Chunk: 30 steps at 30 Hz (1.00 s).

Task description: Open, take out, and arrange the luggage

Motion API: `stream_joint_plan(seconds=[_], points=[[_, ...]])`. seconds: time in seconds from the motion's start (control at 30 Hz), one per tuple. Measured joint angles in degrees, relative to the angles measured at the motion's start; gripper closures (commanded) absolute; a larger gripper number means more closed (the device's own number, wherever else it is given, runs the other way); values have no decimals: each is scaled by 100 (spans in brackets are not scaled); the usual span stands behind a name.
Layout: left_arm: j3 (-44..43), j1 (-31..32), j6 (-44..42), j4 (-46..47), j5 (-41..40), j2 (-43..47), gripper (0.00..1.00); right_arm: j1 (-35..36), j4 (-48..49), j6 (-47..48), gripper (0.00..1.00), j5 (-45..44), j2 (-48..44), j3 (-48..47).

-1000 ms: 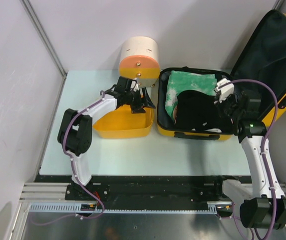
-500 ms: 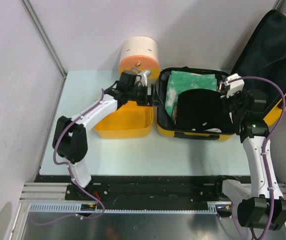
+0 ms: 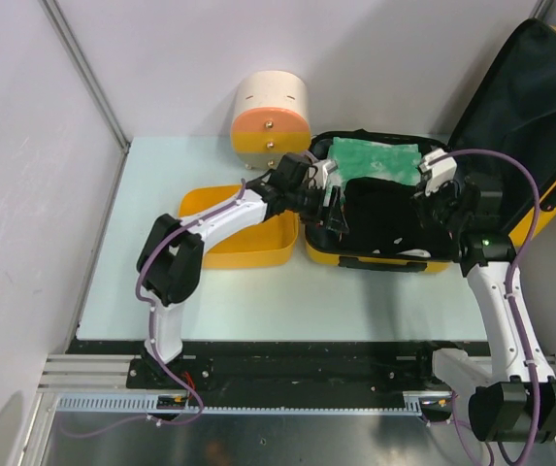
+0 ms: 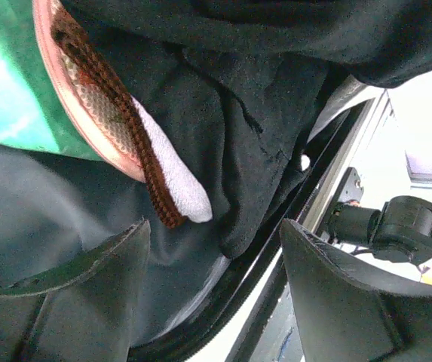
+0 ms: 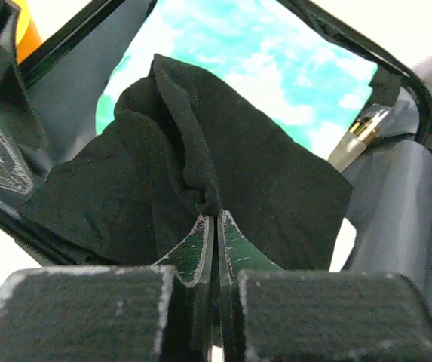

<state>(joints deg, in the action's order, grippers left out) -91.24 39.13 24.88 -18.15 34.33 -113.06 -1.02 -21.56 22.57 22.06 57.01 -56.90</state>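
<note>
Two grippers hung over the large glossy yellow hard-shell luggage point(image 3: 328, 254), which lay open on the pale table point(image 3: 258, 291). Its dark-lined lid point(image 3: 520, 107) stood up beyond and to the outer side of the right gripper point(image 3: 427, 200). We saw that gripper's fingers point(image 5: 193, 249) pressed together on a raised fold of the crumpled black cloth point(image 5: 261, 173). The rest of the cloth sagged away from the fingertips into the case. Ahead of those fingertips, past the black cloth, a green-and-white patterned cloth point(image 5: 276, 68) lay flat in the case.

The left gripper point(image 4: 216, 294) reached in over the case wall nearest its own arm, its fingers point(image 4: 80, 294) spread wide with nothing between them. Just ahead of its fingertips we made out the edge of the black cloth. Beside that edge lay a pink-rimmed piece point(image 4: 99, 113) with a brown woven strip and a white end; what it was we could not tell. Below the gripper showed the grey lining point(image 4: 42, 204) and the black zipper rim point(image 4: 253, 271).

Behind the left gripper's wrist, outside the luggage and just beside it, sat a plain yellow plastic tub point(image 3: 239, 248). A cream-and-orange cylindrical container point(image 3: 271, 112) stood beyond the tub, apart from both grippers.
</note>
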Motion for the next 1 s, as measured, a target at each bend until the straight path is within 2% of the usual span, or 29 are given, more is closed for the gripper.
stream_joint_plan(seconds=[0.07, 0.2, 0.27, 0.37, 0.43, 0.53, 0.57, 0.83, 0.87, 0.93, 0.97, 1.0], points=[[-15, 55, 11, -2, 4, -103, 30, 74, -66, 2, 100, 17, 22, 0], [-107, 122, 57, -2, 48, -238, 47, 275, -175, 15, 100, 94, 52, 0], [-140, 144, 79, -7, 81, -260, 52, 363, -238, 22, 100, 149, 59, 0], [-260, 173, 98, -17, 166, -306, 68, 459, -326, 39, 100, 229, 81, 0], [-358, 190, 144, -11, 232, -323, 76, 511, -356, 37, 100, 280, 109, 0], [-476, 210, 208, 7, 339, -323, 92, 581, -358, 37, 100, 343, 164, 0], [-514, 214, 229, 15, 361, -323, 100, 608, -363, 37, 100, 369, 186, 0], [-619, 232, 356, 50, 378, -323, 100, 728, -367, 48, 99, 442, 227, 74], [-619, 232, 361, 50, 374, -323, 100, 728, -369, 55, 84, 446, 229, 83], [-619, 234, 363, 50, 361, -323, 100, 734, -378, 55, 64, 498, 238, 85], [-619, 232, 365, 50, 356, -323, 100, 741, -391, 59, 49, 544, 240, 85], [-619, 232, 367, 50, 354, -323, 100, 750, -407, 66, 43, 590, 247, 85]])
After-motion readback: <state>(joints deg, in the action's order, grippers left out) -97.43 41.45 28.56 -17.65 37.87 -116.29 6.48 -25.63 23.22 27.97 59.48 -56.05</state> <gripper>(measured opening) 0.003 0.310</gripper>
